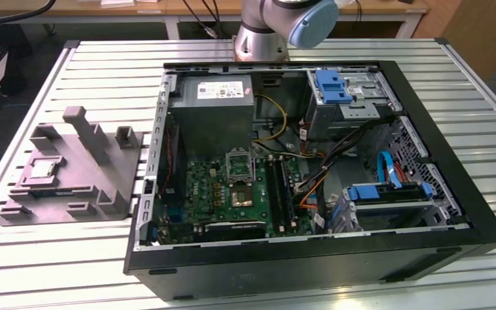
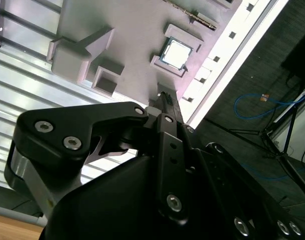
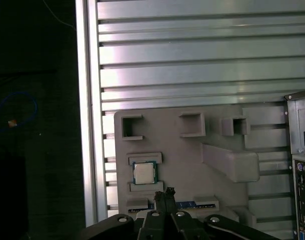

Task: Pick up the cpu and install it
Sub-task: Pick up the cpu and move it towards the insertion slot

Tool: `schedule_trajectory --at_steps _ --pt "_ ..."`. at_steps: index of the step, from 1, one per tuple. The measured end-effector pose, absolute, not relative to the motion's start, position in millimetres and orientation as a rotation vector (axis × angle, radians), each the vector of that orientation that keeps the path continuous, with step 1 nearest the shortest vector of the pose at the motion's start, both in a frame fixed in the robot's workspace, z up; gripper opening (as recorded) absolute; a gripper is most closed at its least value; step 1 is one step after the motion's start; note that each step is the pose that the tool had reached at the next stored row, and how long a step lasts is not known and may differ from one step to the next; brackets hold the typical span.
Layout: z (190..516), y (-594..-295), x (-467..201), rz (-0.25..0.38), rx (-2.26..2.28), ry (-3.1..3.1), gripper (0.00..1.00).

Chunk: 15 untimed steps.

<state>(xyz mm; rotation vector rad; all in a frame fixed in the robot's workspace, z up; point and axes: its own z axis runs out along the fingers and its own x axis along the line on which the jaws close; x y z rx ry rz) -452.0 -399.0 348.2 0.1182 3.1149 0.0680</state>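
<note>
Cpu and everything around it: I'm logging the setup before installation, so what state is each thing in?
cpu: lying flat in its recess on the fixture, not gripped.
gripper: shut, empty, above the fixture close to the cpu.
grey fixture: flat on the table, at the exterior view's left of the case.
computer case: on its side, side panel off, interior exposed.

Silvery cpu (image 3: 144, 173); grey fixture plate (image 3: 192, 160); green motherboard (image 1: 222, 194); black pincer (image 3: 165, 194).
</note>
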Motion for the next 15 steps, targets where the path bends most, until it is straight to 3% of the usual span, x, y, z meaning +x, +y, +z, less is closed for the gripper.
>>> schedule_trajectory --at_steps 2,5,6,8,11,12,15 --pt "348.2 -399.0 -452.0 0.068 0.118 3.115 0.11" --pt "348.2 -399.0 -452.0 0.068 0.118 3.115 0.29" --pt "348.2 -399.0 -452.0 0.068 0.118 3.115 0.29" --pt "347.9 -399.0 -452.0 0.068 0.115 3.115 0.41" --pt "346.4 -399.0 -452.4 0.069 0.075 3.117 0.47" --pt "345.9 -399.0 -452.5 0.069 0.049 3.118 0.53" --pt "343.7 -399.0 -452.9 0.070 -0.022 3.119 0.53"
